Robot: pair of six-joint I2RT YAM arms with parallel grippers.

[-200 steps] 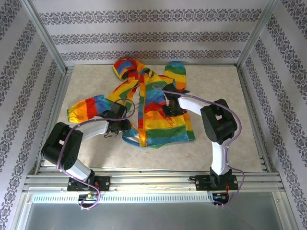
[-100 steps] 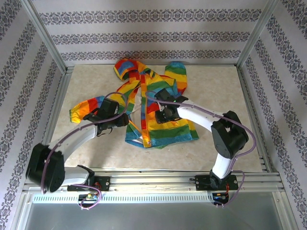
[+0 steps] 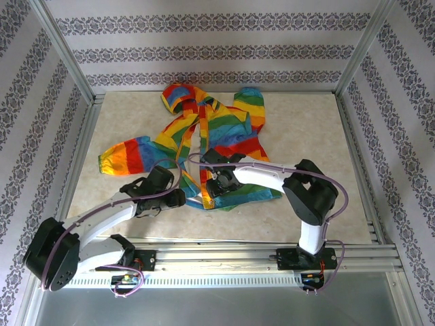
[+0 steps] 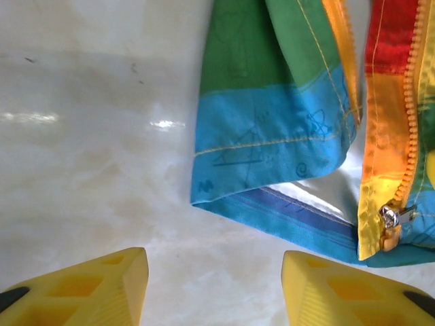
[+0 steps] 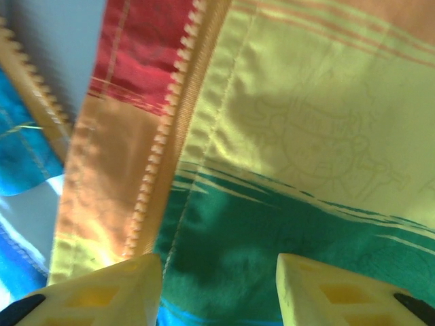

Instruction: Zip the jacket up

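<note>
The jacket [image 3: 228, 132] lies flat on the surface [image 3: 312, 136], toward the middle and far side, with its hood [image 3: 178, 95] pointing at the back wall [image 3: 204, 47]. One sleeve [image 3: 129, 153] stretches out to the left and the other [image 3: 250, 102] is folded up beside the hood. The front is unzipped, and the orange zipper [image 3: 201, 159] runs down to the near hem.

In the left wrist view the two hem corners lie side by side. A blue corner [image 4: 272, 156] is turned back over pale lining [image 4: 319, 190]. Just right of it is a row of orange teeth [image 4: 410, 102], with the metal slider [image 4: 389, 219] at its bottom end.

The left jaws are open and hold nothing. Their yellow fingers [image 4: 95, 288] hover over bare surface [image 4: 102, 136], just short of the blue corner. From above, the left arm [image 3: 102, 214] reaches in from the near left, its tip just beside the hem.

The right jaws are also open and empty. Their fingers [image 5: 333, 292] hang over the green stripe [image 5: 272, 224], close to the cloth, with a row of teeth [image 5: 170, 142] running up from the left finger. The right arm [image 3: 272, 175] bends in from the right, its tip over the lower hem by the zipper.
</note>
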